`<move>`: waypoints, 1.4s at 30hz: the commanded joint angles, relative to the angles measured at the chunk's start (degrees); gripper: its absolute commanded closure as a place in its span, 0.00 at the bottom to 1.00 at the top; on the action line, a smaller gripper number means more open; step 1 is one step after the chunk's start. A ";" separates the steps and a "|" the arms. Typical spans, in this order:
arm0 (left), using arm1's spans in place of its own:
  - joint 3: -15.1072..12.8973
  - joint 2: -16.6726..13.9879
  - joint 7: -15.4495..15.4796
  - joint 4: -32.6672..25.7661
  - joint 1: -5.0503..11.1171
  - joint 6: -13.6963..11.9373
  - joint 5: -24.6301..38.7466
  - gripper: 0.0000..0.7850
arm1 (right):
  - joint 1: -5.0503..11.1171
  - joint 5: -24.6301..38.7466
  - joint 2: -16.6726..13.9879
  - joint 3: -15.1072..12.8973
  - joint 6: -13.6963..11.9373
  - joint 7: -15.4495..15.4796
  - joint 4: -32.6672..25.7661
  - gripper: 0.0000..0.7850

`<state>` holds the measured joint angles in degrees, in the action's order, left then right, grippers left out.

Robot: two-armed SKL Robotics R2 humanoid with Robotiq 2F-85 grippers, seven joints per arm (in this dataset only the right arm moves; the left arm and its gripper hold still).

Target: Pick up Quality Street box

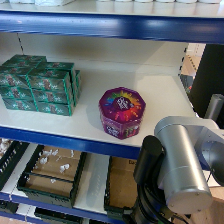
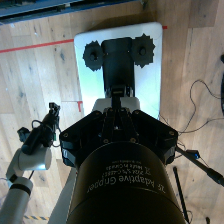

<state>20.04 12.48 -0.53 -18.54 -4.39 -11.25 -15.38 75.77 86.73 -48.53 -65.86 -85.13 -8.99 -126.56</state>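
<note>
Head view looks at a white shelf (image 1: 150,90) with a blue front rail; the Quality Street box (image 1: 122,112) stands upright near its front edge, well apart from the stacked green boxes (image 1: 40,84) to its left. Below, a dark crate (image 1: 50,175) sits on a lower shelf, and the right arm (image 1: 182,160) bulks in the near right corner. The right wrist view shows the wooden floor (image 2: 30,80), red tape lines, loose cables and the right gripper (image 2: 118,52), pointing down over a white base; I cannot tell whether its jaws are spread or pressed together.
</note>
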 commanded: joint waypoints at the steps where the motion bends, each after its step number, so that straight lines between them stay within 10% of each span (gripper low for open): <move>1: 0.00 0.00 0.00 0.00 0.00 0.00 0.00 1.00 | -0.22 0.22 -0.43 0.96 -0.31 0.17 -0.01 1.00; 8: 0.00 0.00 0.00 0.00 0.00 0.00 0.00 1.00 | -0.60 0.75 -1.31 3.25 -0.93 0.27 -0.01 0.97; 28: 0.00 0.00 0.00 0.00 0.00 0.00 0.00 1.00 | -1.28 1.30 -3.08 7.49 -1.82 0.08 0.32 0.19; 42: 0.00 0.00 0.00 0.00 0.00 0.00 0.00 1.00 | -1.66 1.34 -4.43 10.19 -2.54 -0.22 0.37 0.07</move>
<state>20.04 12.48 -0.53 -18.54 -4.39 -11.25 -15.38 74.19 88.06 -52.84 -56.03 -87.58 -9.14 -126.20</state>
